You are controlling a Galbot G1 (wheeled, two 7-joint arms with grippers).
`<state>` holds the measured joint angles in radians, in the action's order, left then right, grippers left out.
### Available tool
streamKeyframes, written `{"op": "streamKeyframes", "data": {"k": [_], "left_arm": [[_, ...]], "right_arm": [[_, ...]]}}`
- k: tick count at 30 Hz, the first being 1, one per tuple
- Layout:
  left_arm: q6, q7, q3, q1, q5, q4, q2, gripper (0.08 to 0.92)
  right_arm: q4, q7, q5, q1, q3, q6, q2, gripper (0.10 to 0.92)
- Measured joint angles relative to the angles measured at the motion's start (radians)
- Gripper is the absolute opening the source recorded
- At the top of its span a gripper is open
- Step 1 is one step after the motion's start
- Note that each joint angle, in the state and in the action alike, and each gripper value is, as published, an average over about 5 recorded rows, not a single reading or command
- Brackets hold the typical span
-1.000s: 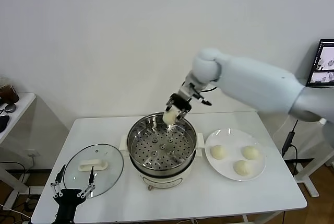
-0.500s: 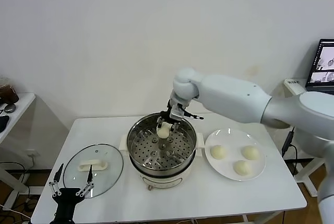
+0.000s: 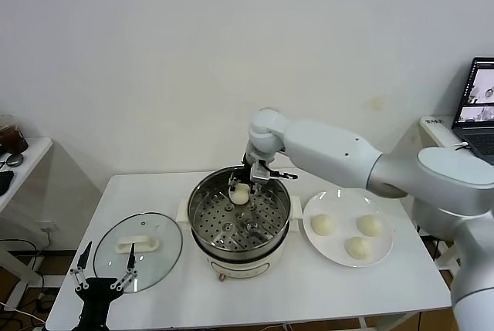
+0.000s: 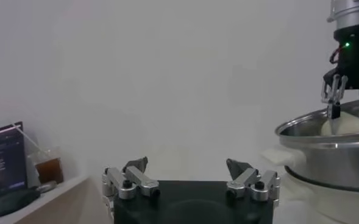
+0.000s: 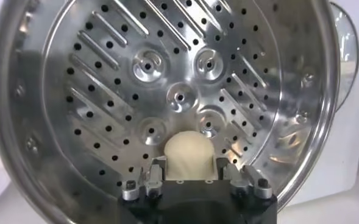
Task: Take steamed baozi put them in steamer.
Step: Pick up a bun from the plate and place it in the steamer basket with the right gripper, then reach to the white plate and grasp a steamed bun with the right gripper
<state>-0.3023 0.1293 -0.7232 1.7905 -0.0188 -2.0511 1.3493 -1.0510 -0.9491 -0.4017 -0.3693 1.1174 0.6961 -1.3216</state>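
Right gripper [image 3: 241, 190] pinches baozi [image 5: 189, 156] above steamer [image 3: 202, 197] tray, far side; left gripper [image 3: 103, 271] idle, spread wide, empty; risk: early release lets bun roll or stick to fingers.

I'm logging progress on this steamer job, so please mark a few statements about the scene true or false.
1. The right gripper holds a baozi inside the steamer. True.
2. Four buns lie on the plate. False: three.
3. The glass lid covers the steamer. False: it lies on the table to the steamer's left.
4. The left gripper hangs open and empty near the lid. True.
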Motion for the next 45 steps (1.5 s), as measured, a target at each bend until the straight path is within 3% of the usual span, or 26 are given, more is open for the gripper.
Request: {"op": "streamKeyframes", "data": {"k": [6,13,27,35,45], "left_arm": [[0.002,0.002,-0.005,0.001,0.0,-0.004,0.0,0.823],[0.01,0.008,-0.017,-0.004,0.007,-0.008,-0.013,0.823],[0.074,0.014,-0.022,-0.028,0.018,-0.019,-0.047,0.823],[0.085,0.015,-0.011,-0.04,0.015,0.0,-0.053,0.823],[0.087,0.01,-0.012,-0.041,0.019,0.013,-0.054,0.823]], "right_arm": [[-0.002,0.011,-0.007,-0.003,-0.008,0.009,0.0,0.816],[-0.075,-0.02,0.107,-0.068,0.009,-0.079,0.057,0.823],[-0.386,-0.129,0.448,-0.223,0.098,-0.715,0.389,0.823],[-0.436,-0.158,0.468,-0.167,0.094,-0.867,0.567,0.823],[-0.377,-0.157,0.434,0.031,-0.024,-0.897,0.634,0.823]]}}
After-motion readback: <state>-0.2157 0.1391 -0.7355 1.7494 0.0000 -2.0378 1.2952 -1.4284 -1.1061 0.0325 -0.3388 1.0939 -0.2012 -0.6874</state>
